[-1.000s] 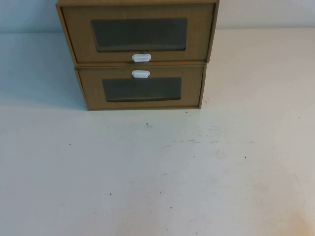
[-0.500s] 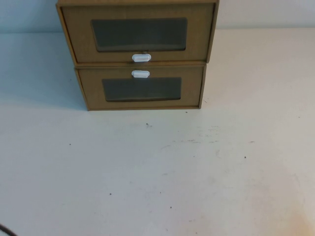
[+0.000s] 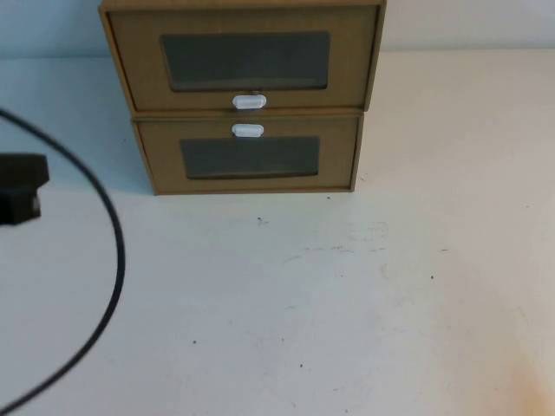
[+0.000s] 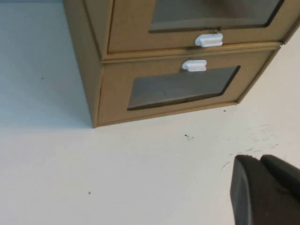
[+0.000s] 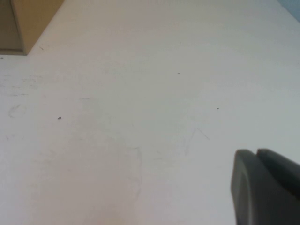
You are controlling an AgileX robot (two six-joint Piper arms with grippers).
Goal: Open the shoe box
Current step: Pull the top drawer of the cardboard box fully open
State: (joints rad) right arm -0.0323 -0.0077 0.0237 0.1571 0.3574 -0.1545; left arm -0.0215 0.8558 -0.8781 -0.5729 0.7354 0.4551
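Landmark: shoe box stack [image 3: 251, 113], two brown card boxes one on the other, at far side of table [image 3: 347, 303].
Left gripper [image 4: 257, 159]: high over bare table, in front of the stack and off toward its left side, well apart from it.
Left fingers [image 4: 243, 187]: pressed together, only a thin seam betw. them; nothing pinched, nothing touched.
Left arm pose: in high view only a black block of left arm [image 3: 19, 186] shows, left of the stack, about level w/ lower box front. Black cable [image 3: 117, 260] arcs from there over table, front-left of the stack. Wrist cam faces stack front obliquely, left side wall also seen.
Right gripper [image 5: 257, 152]: out of high view; over bare table, well apart from the stack. Only one bottom corner of the stack shows in its wrist view.
Right fingers [image 5: 243, 187]: pressed together, holding nothing, touching nothing.
Upper box [image 3: 139, 61]: front flush, closed. Upper window [image 3: 245, 61] dark. Upper handle [image 3: 249, 101] white, at bottom edge of front.
Lower box [image 3: 160, 156]: front flush, closed, not yet opened. Lower window [image 3: 250, 157] dark. Lower handle [image 3: 248, 131] white, at top edge of front, just under upper handle, not touching.
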